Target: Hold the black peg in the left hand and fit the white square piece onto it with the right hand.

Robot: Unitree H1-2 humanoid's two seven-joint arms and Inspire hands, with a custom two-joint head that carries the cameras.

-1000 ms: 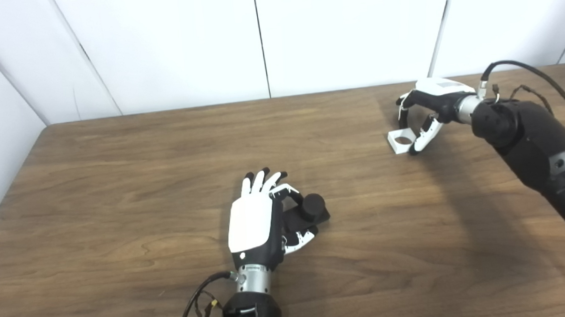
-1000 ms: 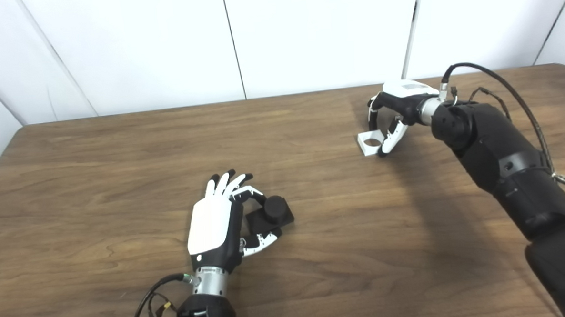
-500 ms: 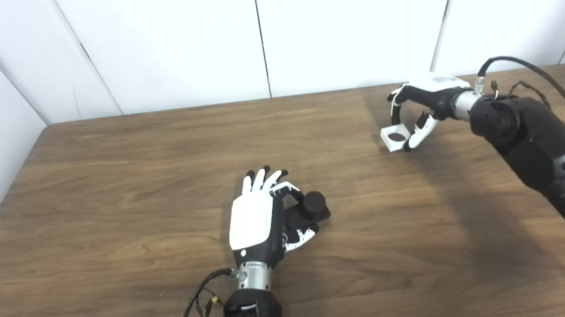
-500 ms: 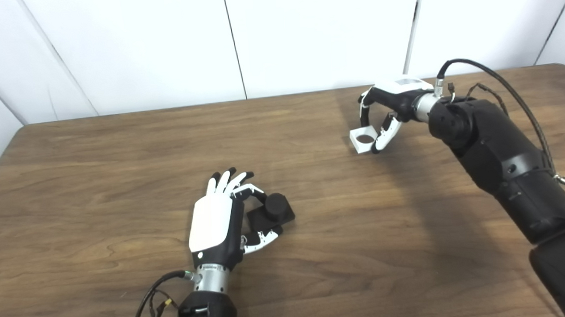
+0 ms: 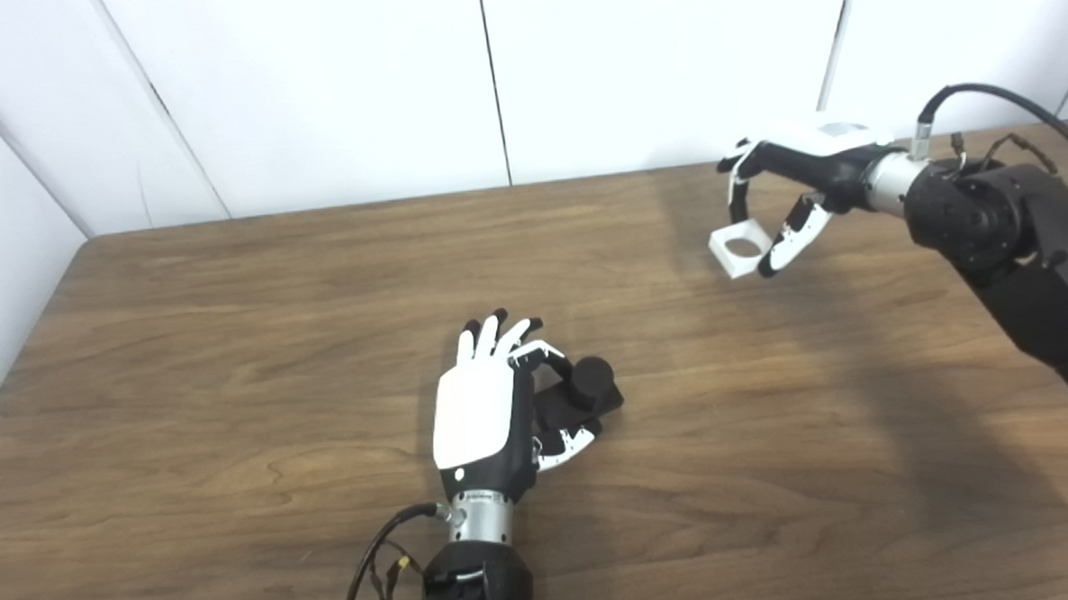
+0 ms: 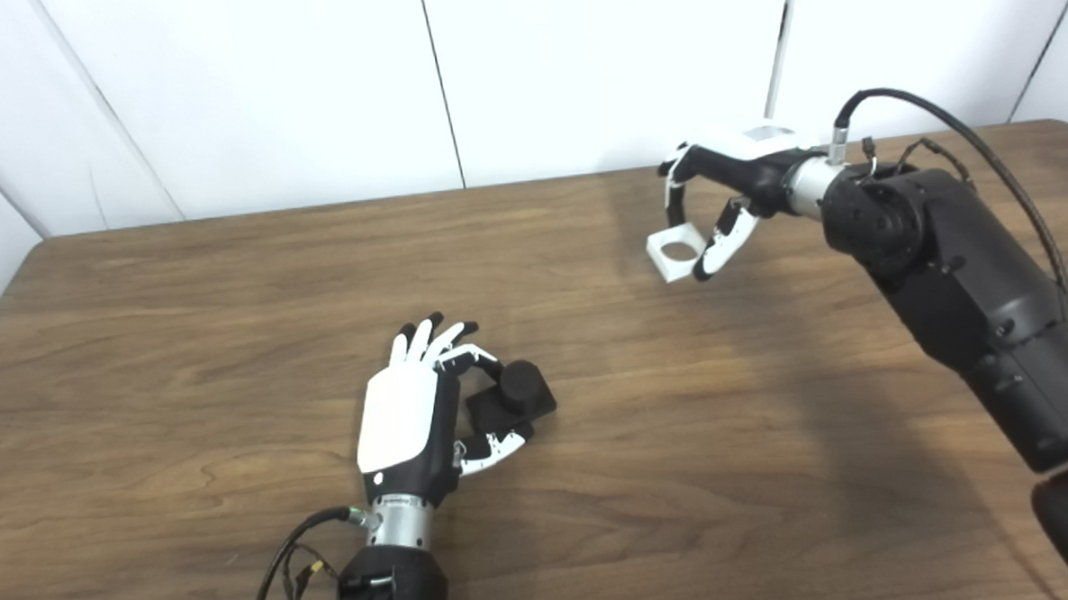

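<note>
While the left hand (image 5: pixel 481 419) pinched the black peg (image 5: pixel 583 395) by its base near the middle of the table, the right hand (image 5: pixel 786 199) pinched the white square piece (image 5: pixel 737 248), lifted toward the far right corner. Piece looked light, rigid; grip outer edges, keep the hole clear.

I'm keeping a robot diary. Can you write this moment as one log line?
left hand: shut on peg, on table | right hand: shut on white piece, lifted | fit: not yet done
</note>
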